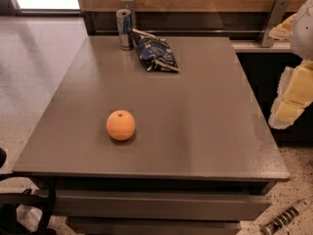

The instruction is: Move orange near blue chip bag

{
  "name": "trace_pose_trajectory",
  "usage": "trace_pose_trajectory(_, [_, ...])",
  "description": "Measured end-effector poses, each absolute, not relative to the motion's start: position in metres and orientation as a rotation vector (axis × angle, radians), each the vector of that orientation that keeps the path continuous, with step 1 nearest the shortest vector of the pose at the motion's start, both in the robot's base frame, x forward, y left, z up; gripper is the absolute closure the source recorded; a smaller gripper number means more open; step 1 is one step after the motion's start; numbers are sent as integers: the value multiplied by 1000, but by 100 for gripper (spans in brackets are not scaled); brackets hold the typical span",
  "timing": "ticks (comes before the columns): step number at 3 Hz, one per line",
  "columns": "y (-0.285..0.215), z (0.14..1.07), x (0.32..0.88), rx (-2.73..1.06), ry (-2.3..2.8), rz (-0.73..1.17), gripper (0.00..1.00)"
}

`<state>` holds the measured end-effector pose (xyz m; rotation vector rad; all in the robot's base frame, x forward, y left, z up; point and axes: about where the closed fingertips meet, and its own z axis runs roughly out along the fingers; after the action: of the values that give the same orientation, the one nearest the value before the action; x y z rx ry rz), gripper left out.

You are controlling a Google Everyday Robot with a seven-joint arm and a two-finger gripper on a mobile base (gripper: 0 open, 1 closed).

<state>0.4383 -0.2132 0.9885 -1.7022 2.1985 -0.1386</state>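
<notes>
On the near-left part of the flat grey counter (210, 126), the round smooth-skinned orange (121, 125) sat by itself, dark stem dimple facing up. The crumpled dark blue foil chip bag (155, 53) with white print lay way over at the far edge, just beside a slim silver-blue drink can (125, 29). So fruit and bag were well apart, and honestly I'd say none of the job was done. The pale yellow-and-white gripper (295, 94) hung off the right side of the counter, nowhere near the orange, and it was spread wide open. Everything was left: reach over, grab the orange, carry it back, set it next to the bag
</notes>
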Motion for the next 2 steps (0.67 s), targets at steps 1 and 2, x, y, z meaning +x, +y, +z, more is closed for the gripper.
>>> trace_pose_trajectory(1, [-213,989,438,-1702,2199,-139,0])
trace_pose_trajectory(2, [-208,984,438,-1654,2171,-76,0])
